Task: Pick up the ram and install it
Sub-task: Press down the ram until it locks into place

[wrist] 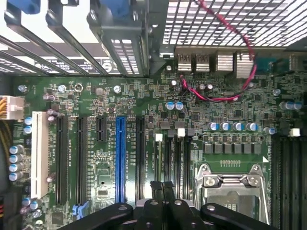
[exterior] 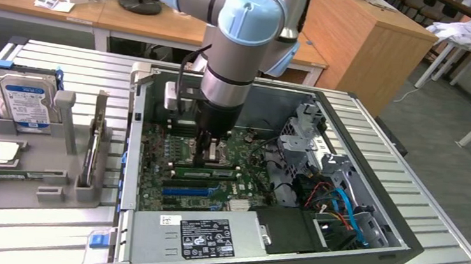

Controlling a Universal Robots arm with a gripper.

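Over the motherboard [wrist: 144, 143] inside the open computer case [exterior: 396, 248], the pincer [wrist: 163, 189] is clenched, near the memory slots [wrist: 172, 163].

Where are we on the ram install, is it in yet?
Done: the hand is down inside the case, over the memory slots beside the processor socket. In hand: it is shut, but I cannot tell whether it grips the ram. Left: seating is not confirmed.

one hard drive [exterior: 26, 102], one computer case [exterior: 233, 260], one motherboard [wrist: 144, 139]
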